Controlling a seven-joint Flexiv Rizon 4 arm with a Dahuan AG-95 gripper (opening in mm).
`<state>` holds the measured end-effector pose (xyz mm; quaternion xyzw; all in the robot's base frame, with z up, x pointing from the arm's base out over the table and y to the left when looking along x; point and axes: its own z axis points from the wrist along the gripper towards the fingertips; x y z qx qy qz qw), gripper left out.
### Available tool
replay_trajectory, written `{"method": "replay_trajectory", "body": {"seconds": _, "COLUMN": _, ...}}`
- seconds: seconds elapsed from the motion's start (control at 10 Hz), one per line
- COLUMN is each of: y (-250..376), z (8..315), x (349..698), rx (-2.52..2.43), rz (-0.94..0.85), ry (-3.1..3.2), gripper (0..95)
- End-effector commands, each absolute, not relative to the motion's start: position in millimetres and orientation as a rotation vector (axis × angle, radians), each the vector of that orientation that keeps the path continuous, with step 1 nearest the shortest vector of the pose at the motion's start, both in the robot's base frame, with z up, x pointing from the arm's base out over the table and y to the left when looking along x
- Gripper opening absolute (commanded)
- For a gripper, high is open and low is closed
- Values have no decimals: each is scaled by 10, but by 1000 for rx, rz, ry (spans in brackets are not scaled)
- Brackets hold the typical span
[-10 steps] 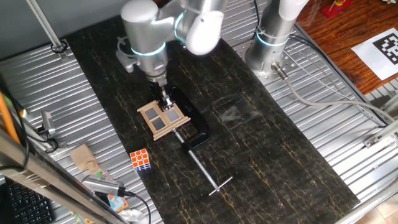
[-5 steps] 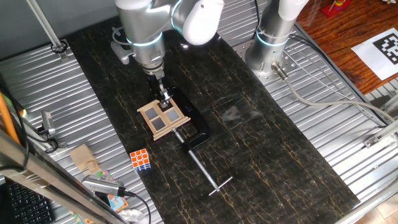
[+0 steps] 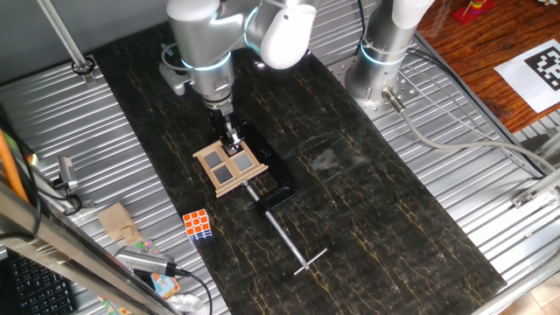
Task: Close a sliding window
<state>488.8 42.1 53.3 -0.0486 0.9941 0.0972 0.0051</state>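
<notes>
Fixed view is all I've got here, so some of this is a bit murky. Going from the left: there's a pile of odds and ends at the bottom-left edge, cut off by the frame, can't really make out what they are. Just right of that, a Rubik's cube point(image 3: 198, 224) sits on the dark tabletop point(image 3: 394, 219). Then the sliding window point(image 3: 229, 165), lying near the middle-left of the tabletop on its black base, tan frame with a cross and grey panes. My tool point(image 3: 231, 140) is right at the window's upper edge, touching it or nearly so. It's small and dark from up here, so I can't tell whether the fingers are spread or pinched. To the right, a black clamp point(image 3: 276, 196) just beside the window, its long metal rod point(image 3: 291, 242) running down-right.
</notes>
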Motion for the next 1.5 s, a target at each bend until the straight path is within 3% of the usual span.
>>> {"method": "replay_trajectory", "body": {"seconds": 0.1, "y": 419, "z": 539, "x": 4886, "rx": -154, "rz": 305, "ry": 3112, "gripper": 0}}
{"method": "replay_trajectory", "body": {"seconds": 1.5, "y": 419, "z": 539, "x": 4886, "rx": -116, "rz": 244, "ry": 3156, "gripper": 0}}
